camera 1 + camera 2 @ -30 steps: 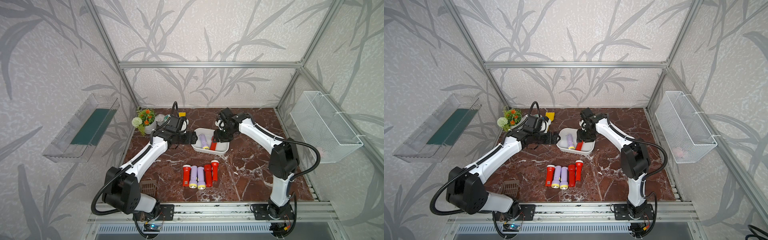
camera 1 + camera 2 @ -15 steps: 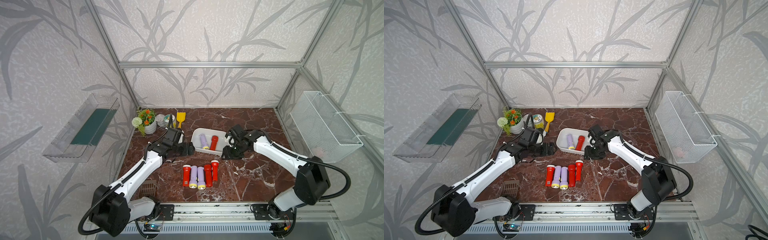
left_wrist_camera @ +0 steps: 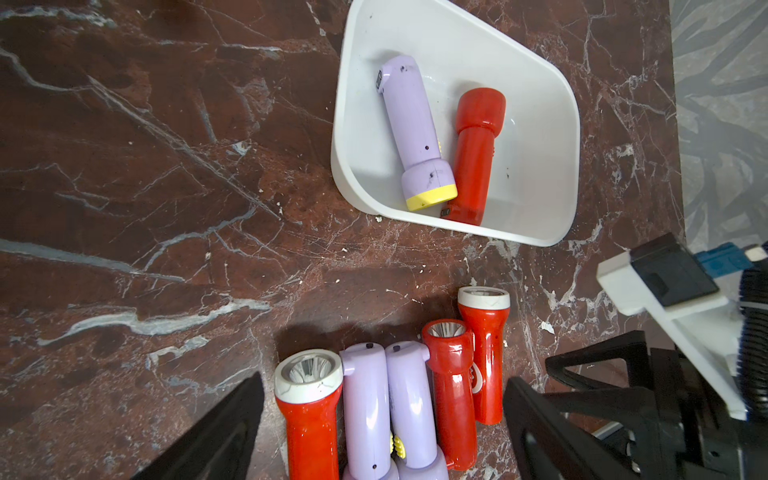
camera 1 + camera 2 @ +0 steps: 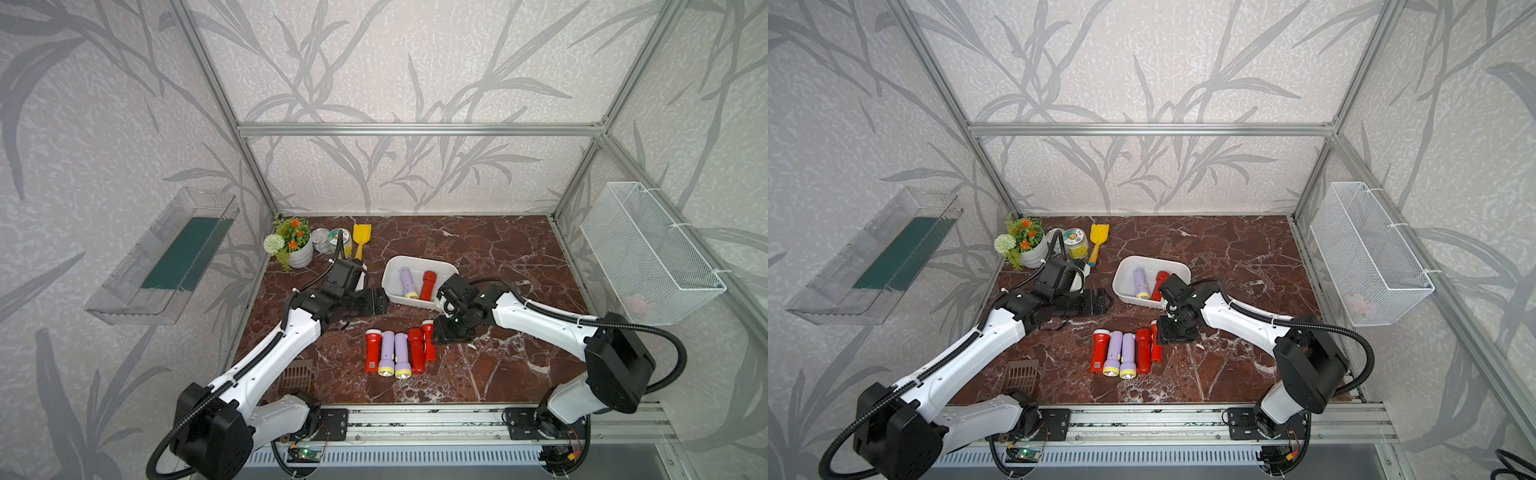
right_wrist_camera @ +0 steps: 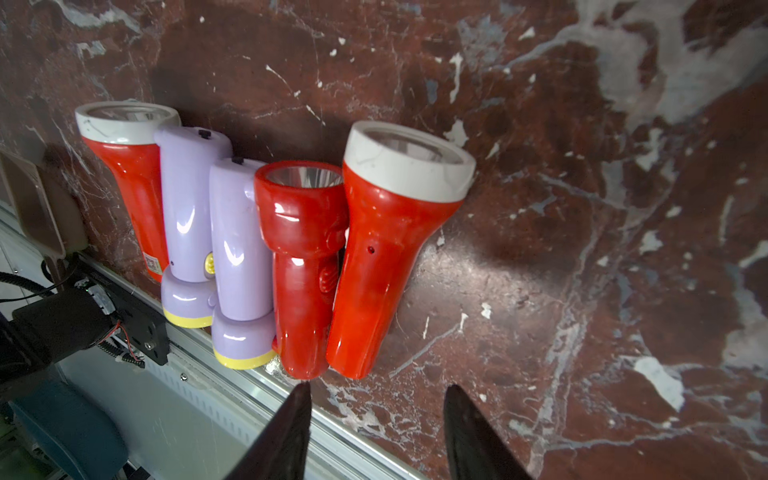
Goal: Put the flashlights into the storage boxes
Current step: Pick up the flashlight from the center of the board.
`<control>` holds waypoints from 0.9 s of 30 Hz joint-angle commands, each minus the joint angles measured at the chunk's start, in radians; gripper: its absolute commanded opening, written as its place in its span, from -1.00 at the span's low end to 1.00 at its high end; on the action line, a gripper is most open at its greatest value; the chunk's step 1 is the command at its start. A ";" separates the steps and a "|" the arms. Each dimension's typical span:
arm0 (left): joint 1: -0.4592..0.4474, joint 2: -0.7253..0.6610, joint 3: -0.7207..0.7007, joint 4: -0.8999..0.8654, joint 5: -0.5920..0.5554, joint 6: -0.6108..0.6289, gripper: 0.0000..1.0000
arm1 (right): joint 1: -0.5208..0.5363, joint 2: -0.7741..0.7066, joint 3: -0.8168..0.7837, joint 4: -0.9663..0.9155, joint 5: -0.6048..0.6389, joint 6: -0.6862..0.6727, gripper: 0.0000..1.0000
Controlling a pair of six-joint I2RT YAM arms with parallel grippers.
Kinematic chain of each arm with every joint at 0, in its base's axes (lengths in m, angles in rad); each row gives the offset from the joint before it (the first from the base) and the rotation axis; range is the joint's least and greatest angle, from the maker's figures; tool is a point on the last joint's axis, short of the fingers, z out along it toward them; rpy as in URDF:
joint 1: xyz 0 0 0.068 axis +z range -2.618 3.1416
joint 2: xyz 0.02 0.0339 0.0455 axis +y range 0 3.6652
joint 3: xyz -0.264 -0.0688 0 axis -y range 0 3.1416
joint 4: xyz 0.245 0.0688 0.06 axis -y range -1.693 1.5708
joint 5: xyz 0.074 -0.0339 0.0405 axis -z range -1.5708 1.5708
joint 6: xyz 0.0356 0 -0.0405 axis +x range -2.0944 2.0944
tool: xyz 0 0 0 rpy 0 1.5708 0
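The flashlights (image 5: 374,249) are glossy plastic; the desk (image 5: 582,124) is polished, marble-patterned stone; the storage box (image 3: 540,124) is smooth, matt white plastic.

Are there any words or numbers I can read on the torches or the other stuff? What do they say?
No word or number can be read anywhere.
Red flashlight at the row's end: a small sticker with a code pattern near its tail, too blurred to read.
Jar lid beside the flowerpot: colourful print, too small to read.
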 commanded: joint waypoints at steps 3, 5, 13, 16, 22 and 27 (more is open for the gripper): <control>-0.005 -0.041 -0.033 0.001 0.033 0.013 0.85 | 0.006 0.058 0.003 0.035 0.008 0.010 0.06; -0.006 -0.061 -0.045 0.007 0.045 0.016 0.85 | 0.009 0.076 0.006 0.045 0.002 0.013 0.06; -0.006 -0.133 -0.049 -0.006 0.097 0.039 0.86 | 0.017 0.128 0.029 0.067 -0.007 0.019 0.06; -0.006 -0.145 -0.036 -0.019 0.105 0.048 0.86 | 0.018 0.138 0.040 0.071 -0.012 0.018 0.06; -0.005 -0.162 -0.016 -0.046 0.123 0.060 0.86 | 0.022 0.201 0.057 0.084 -0.017 0.018 0.06; -0.006 -0.162 -0.010 -0.054 0.116 0.066 0.87 | 0.023 0.229 0.069 0.087 -0.013 0.015 0.06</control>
